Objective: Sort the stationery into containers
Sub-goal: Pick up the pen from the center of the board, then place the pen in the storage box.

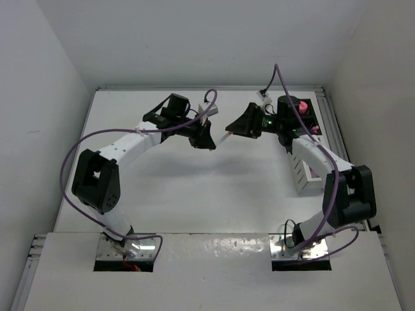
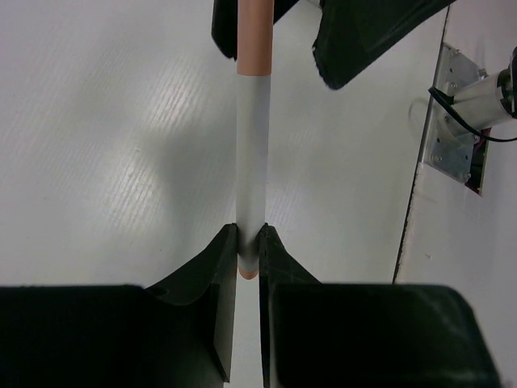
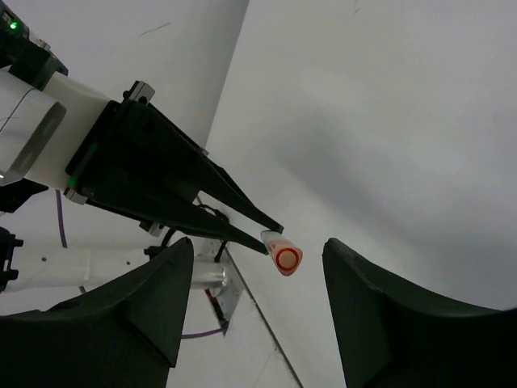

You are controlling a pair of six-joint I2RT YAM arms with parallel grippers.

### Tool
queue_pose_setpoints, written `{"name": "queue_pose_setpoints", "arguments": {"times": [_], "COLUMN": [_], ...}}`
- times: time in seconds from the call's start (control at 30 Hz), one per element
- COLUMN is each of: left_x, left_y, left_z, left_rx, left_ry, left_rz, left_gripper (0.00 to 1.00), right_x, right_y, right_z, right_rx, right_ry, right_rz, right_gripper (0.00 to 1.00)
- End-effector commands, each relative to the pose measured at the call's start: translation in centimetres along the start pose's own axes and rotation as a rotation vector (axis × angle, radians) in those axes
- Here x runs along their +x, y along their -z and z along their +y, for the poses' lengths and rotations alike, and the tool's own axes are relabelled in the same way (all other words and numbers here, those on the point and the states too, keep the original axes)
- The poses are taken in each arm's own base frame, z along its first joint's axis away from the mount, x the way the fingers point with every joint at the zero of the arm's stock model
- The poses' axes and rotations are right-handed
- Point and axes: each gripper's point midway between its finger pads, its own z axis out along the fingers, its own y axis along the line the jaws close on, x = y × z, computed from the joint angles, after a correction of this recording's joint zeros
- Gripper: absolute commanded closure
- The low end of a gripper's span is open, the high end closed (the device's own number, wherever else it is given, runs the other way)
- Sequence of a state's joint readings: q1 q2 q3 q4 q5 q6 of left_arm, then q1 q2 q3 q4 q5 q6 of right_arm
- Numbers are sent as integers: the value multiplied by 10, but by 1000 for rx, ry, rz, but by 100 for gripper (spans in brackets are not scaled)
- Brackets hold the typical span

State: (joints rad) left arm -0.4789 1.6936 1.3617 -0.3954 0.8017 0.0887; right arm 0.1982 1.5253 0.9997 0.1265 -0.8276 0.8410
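Observation:
A thin white pen [image 2: 250,162] with a pink tip hangs in mid-air, and my left gripper [image 2: 249,252] is shut on its near end. From above, the pen [image 1: 224,137] points right from the left gripper [image 1: 212,143] towards the right gripper [image 1: 229,129]. My right gripper [image 3: 258,279] is open, its two black fingers on either side of the pen's red-ringed tip [image 3: 284,256] without touching it. A black box holder [image 1: 311,118] with a pink piece [image 1: 302,104] in it stands at the back right. In front of it the white slatted rack [image 1: 302,173] is partly hidden by the right arm.
Both grippers meet above the back middle of the white table [image 1: 194,194]. White walls close in the left, back and right. A metal bracket [image 2: 452,121] sits at the table's edge. Purple cables loop off both arms.

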Motion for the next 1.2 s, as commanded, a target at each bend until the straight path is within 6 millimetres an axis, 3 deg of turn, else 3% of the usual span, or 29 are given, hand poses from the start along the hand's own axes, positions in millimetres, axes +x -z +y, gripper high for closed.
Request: {"name": "queue_pose_setpoints", "arguments": {"times": [0.0,0.1,0.13,0.2,0.23,0.3,0.33,0.37,0.4,0.43,0.47,0.53,0.57,0.63,0.67,0.73,0.77,0.9,1.03,1.17], "left_x": [-27,-27,-28,-28,-28,-27,-27,-27,-28,-29,-29,-28,-27,-23,-20,-14,-12,-7,5,12], "left_y": [8,7,7,8,9,8,9,11,13,19,23,33,45,63,69,85,91,106,118,127], "left_z": [-18,-21,-21,-23,-23,-23,-21,-16,-13,-6,4,17,39,69,77,93,101,116,129,137], "left_rx": [35,42,39,45,41,37,25,-3,-24,-56,-103,-159,-267,-404,-430,-475,-515,-565,-610,-662], "left_ry": [-62,-65,-71,-82,-82,-80,-74,-58,-51,-37,-24,5,92,205,215,221,220,215,242,246], "left_rz": [-61,-58,-61,-63,-62,-57,-56,-55,-56,-58,-61,-67,-83,-111,-115,-124,-121,-89,-65,-38], "left_gripper": [100,100,100,100,100,98,70,54,26,8,0,0,0,0,0,0,0,0,0,0], "right_x": [-10,-8,-9,-12,-11,-13,-12,-14,-17,-21,-27,-48,-59,-82,-101,-123,-134,-161,-176,-179], "right_y": [-6,-9,-10,-9,-9,-8,-7,-5,0,5,11,33,45,75,98,142,158,229,262,264], "right_z": [19,17,17,14,13,14,14,14,12,10,9,-5,-3,-31,-40,-66,-70,-105,-134,-158], "right_rx": [-51,-43,-39,-21,-14,-9,-4,1,14,23,37,91,119,279,346,511,559,753,870,908], "right_ry": [65,67,69,78,83,97,111,120,121,136,145,183,221,286,318,376,402,423,439,453], "right_rz": [-6,1,-2,-9,-6,-12,-8,-13,-20,-30,-52,-113,-141,-206,-259,-322,-347,-422,-437,-422], "right_gripper": [37,55,66,76,86,95,100,100,100,100,100,100,100,100,100,100,100,100,100,100]}}
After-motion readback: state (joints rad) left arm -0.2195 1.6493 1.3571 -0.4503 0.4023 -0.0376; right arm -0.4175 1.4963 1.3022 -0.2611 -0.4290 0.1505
